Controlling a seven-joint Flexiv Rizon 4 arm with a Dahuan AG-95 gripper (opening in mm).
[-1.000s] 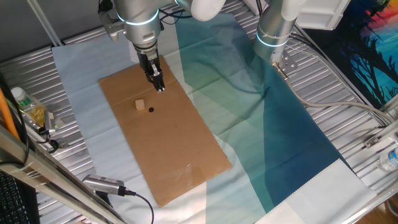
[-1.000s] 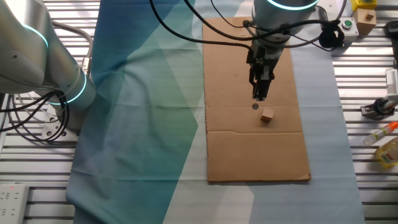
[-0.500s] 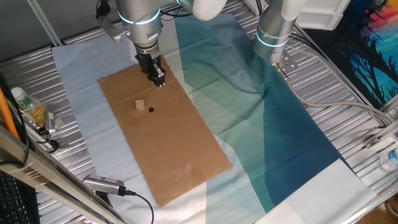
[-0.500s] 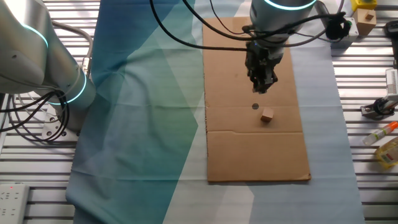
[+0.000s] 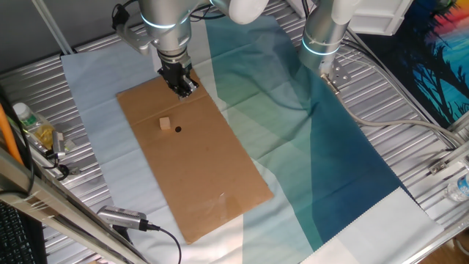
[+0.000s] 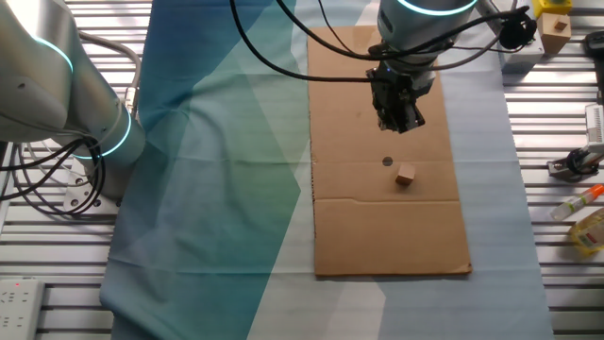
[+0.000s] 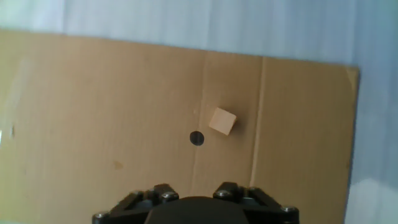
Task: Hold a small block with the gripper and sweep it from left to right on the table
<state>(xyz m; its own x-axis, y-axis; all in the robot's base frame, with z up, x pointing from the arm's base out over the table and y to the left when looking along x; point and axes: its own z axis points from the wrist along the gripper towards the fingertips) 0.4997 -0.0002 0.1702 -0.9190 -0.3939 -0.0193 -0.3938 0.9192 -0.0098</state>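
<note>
Ribbed silver table carried a pale-blue-to-teal cloth w/ a long brown cardboard sheet on top.

1. Task item. Small block was a tiny light-tan wooden cube resting flat on the cardboard, apart from the gripper and ahead of its tips in the hand view. Block sat just beside a small black dot, not touching it, close to a crease in the sheet. Judged light, rigid, not fragile; bare wood on cardboard likely gives fair friction, so it should slide w/o tumbling if kept low. Small size leaves little margin: a misaligned pinch could flick it away.

2. Grip point. Recommended hold: two opposite flat side faces, fingers centred on the cube, approx. mid-height. Cube sat rotated relative to the cardboard edges in the hand view, so wrist yaw may need matching to the faces.

3. Gripper. Black two-finger unit hung above the cardboard, clear of the block, holding nothing. Finger spacing could not be told: in the hand view only the gripper's base showed at the bottom edge, and both fixed views showed the fingers too small.

4. Surroundings. Beyond the block on the far side from the gripper, cardboard was bare. Second silver arm column stood well apart, off the cardboard.
</note>
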